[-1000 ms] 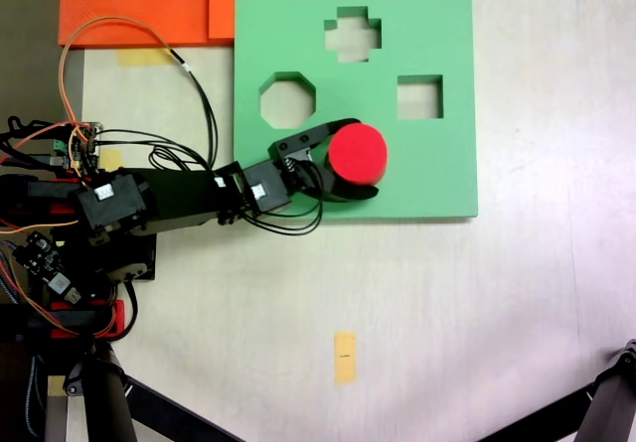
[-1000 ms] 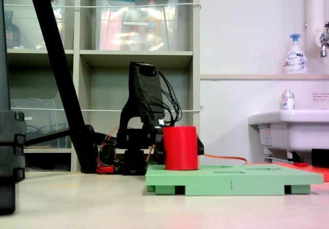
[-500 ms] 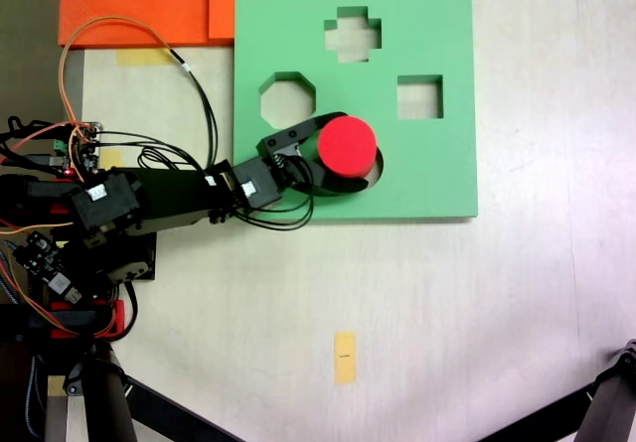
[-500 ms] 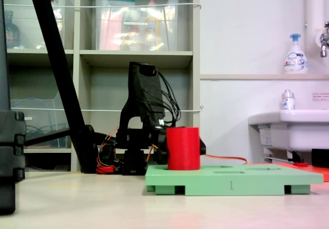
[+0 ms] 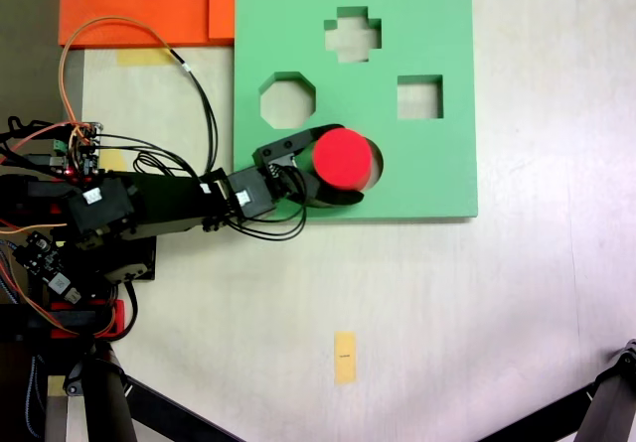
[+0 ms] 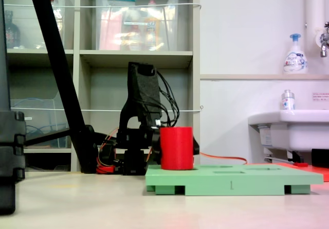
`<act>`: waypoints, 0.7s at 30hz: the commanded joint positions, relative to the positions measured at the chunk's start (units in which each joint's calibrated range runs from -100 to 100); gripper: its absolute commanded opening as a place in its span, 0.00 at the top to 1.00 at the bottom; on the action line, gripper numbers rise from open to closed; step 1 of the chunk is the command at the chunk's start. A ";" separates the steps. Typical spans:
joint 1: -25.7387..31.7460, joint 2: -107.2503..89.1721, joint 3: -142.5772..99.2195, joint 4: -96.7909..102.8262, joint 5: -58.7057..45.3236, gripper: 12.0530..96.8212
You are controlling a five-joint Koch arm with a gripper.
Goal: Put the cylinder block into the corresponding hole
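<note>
In the fixed view from above, the red cylinder block [image 5: 341, 158] stands upright over the lower middle of the square green foam board [image 5: 437, 174]. My gripper [image 5: 350, 163] reaches in from the left, one black jaw on either side of the block, shut on it. The round hole [image 5: 376, 165] shows as a thin crescent along the block's right edge; the block hides the rest of it. In the low side view the cylinder block [image 6: 176, 147] is upright with its base at the level of the board's [image 6: 231, 178] top, and my arm is behind it.
The board also has an octagonal cut-out [image 5: 288, 101], a cross cut-out [image 5: 353, 35] and a square cut-out [image 5: 419, 96]. Orange foam sheets [image 5: 139, 5] lie at the top left. The arm's base and cables [image 5: 89, 214] fill the left side. A yellow tape strip [image 5: 345, 357] lies on the table.
The gripper has drawn the red block a little to the left, uncovering the right rim of the round hole. It stays shut on the block.
</note>
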 commanded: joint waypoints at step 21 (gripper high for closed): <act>-0.63 8.85 8.35 4.23 -0.34 0.65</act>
